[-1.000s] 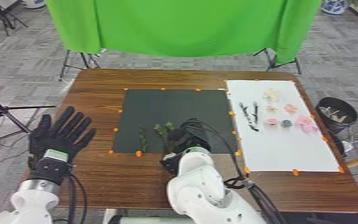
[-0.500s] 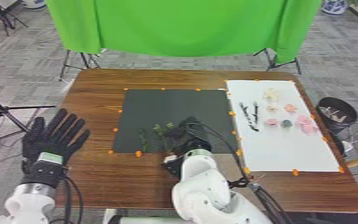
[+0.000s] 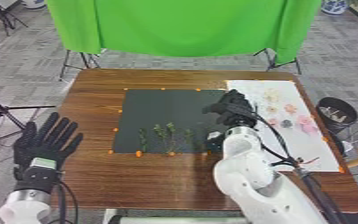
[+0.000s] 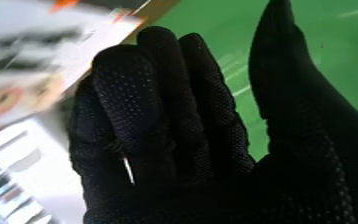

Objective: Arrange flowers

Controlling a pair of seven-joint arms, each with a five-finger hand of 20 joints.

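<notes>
Several sprigs (image 3: 171,136) are lying on the black mat (image 3: 158,107), probably just beginning the arrangement, while flowers (image 3: 305,123) are awaiting placement on the white mat (image 3: 314,145) and the right hand (image 3: 235,106) is hovering partly open and empty between.

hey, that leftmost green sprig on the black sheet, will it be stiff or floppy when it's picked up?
The leftmost green sprig looks slender, so it's probably very light. It lies nearly straight, so I'd guess it flexes slightly rather than flops. Its uneven, leafy outline would likely discourage rolling across the black sheet.
</notes>
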